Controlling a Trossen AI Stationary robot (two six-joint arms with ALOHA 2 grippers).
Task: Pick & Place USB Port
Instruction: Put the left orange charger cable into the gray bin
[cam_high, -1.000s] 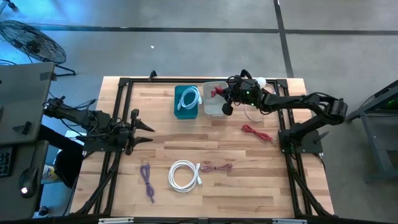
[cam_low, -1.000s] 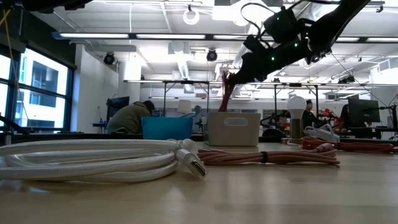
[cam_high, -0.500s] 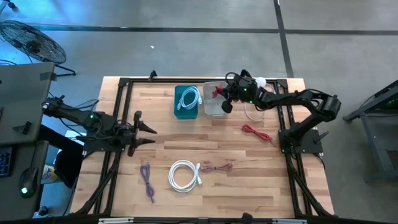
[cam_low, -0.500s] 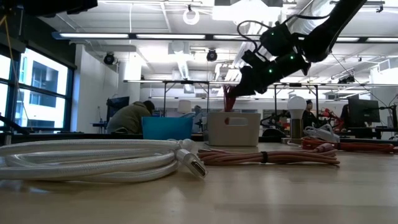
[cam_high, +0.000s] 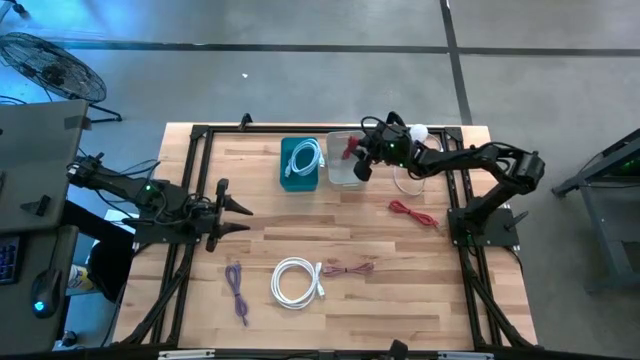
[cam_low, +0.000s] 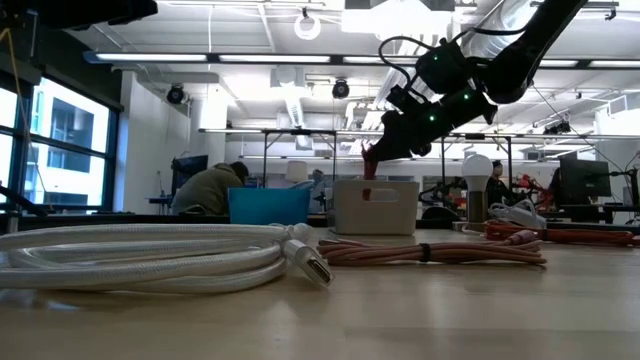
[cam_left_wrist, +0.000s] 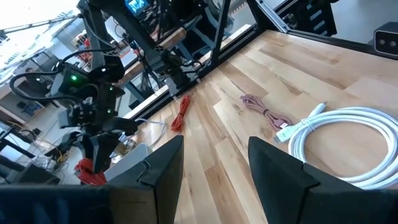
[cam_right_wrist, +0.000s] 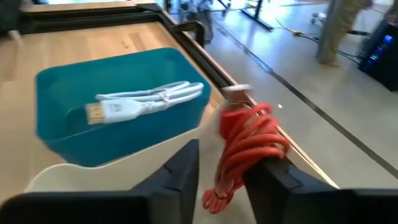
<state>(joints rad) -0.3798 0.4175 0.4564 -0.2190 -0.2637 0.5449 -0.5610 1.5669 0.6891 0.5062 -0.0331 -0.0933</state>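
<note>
Over the white bin (cam_high: 343, 172), the right gripper (cam_right_wrist: 221, 171) has a red cable (cam_right_wrist: 245, 149) bundled between its parted fingers (cam_right_wrist: 180, 174), touching; left gripper (cam_high: 232, 207), fingers open, waits over the worktop (cam_high: 340, 240).

Bright, even indoor light; sharpness varies by view.
Ceiling tubes (cam_low: 250, 57) light the room in the low view and glare white, with daylight in the window (cam_low: 60, 135) at left. The near white cable (cam_low: 150, 255) and table (cam_low: 400, 320) there are soft, out of focus. From above, the table shows only faint shadows. The red cable (cam_right_wrist: 249, 149) and blue bin (cam_right_wrist: 118, 106) in the right wrist view are motion-blurred. The left wrist view's far background is washed out.
</note>
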